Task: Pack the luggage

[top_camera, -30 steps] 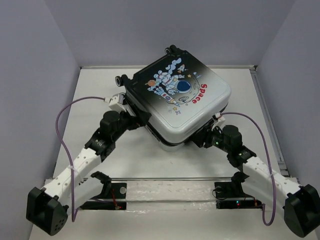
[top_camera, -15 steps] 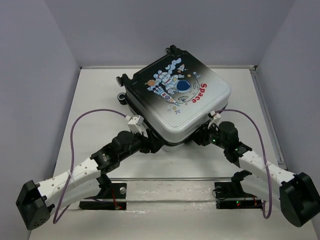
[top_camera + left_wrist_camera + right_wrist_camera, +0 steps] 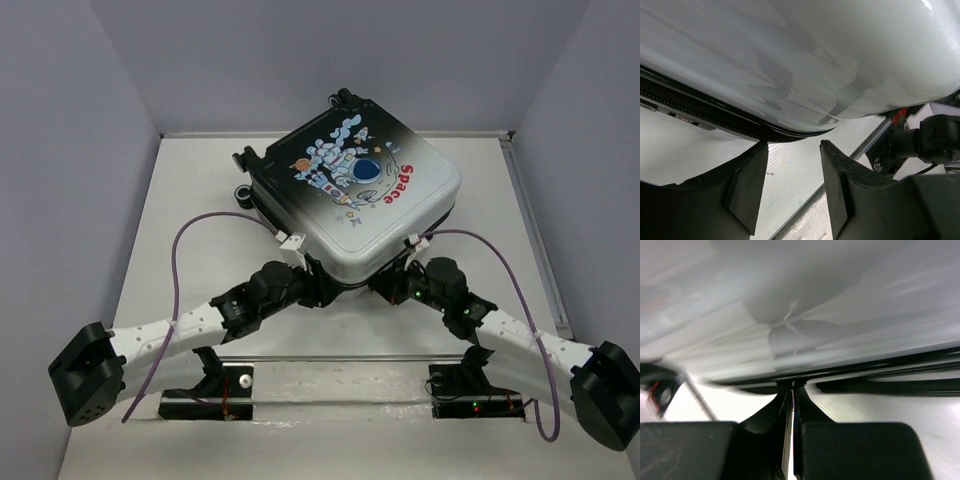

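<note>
The luggage (image 3: 355, 190) lies flat on the white table (image 3: 200, 200), shell closed, astronaut and red "Space" print facing up. My left gripper (image 3: 318, 290) is at its near corner, open and empty; in the left wrist view (image 3: 793, 145) its jaws stand apart just below the black zipper band of the shell (image 3: 815, 60). My right gripper (image 3: 385, 290) is at the near-right edge, close to the left one. In the right wrist view (image 3: 792, 385) its fingers are pressed together, tips against the black zipper seam under the shell (image 3: 815, 315). Anything between them is hidden.
Black caster wheels (image 3: 243, 160) stick out at the luggage's far-left side. A metal rail (image 3: 340, 357) crosses the table's near edge between the arm bases. Grey walls close in the left, right and back. The right arm (image 3: 935, 140) shows in the left wrist view.
My left gripper has swung from the luggage's left side to its near corner. My right gripper has slid left along the near-right edge toward that corner. The luggage has stayed in place.
</note>
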Motion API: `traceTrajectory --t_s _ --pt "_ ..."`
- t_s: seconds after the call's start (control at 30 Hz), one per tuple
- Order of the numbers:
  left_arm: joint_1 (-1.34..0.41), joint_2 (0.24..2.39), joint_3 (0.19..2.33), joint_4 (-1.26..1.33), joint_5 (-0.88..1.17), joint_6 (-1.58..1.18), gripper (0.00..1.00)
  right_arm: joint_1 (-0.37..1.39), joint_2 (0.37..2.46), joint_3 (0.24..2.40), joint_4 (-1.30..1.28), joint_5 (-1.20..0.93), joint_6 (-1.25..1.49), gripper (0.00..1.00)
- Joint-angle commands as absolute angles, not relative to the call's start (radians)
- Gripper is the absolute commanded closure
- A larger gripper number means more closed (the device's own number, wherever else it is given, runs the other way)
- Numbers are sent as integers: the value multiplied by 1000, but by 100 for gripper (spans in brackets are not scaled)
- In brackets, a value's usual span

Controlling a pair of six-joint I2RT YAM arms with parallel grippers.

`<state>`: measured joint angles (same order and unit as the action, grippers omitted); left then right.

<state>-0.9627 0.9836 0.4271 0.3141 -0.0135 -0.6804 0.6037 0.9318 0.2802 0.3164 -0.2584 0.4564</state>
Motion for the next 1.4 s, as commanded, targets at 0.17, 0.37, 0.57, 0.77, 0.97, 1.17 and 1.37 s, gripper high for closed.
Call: traceTrajectory --t_s 0.17,0.37,0.57,0.77,0.97,1.17,1.37 --pt "-979 1186 613 568 -100 -612 43 1133 910 248 265 99 638 93" --pt "-994 1279 744 583 -77 -600 45 1379 1159 382 417 209 664 93" --pt "-992 1281 1020 324 -156 -543 26 1390 1240 419 654 296 672 93" --pt "-817 1186 1166 8 -91 -528 1 1390 1131 391 516 466 710 93" --pt "-381 1216 1215 -80 187 -535 1 1390 1088 394 442 474 698 93" --pt "-117 1369 1241 -23 281 -587 1 1390 1081 384 414 476 715 93" --pt "-37 1579 1360 -43 353 -592 1 1390 1072 373 397 483 723 93"
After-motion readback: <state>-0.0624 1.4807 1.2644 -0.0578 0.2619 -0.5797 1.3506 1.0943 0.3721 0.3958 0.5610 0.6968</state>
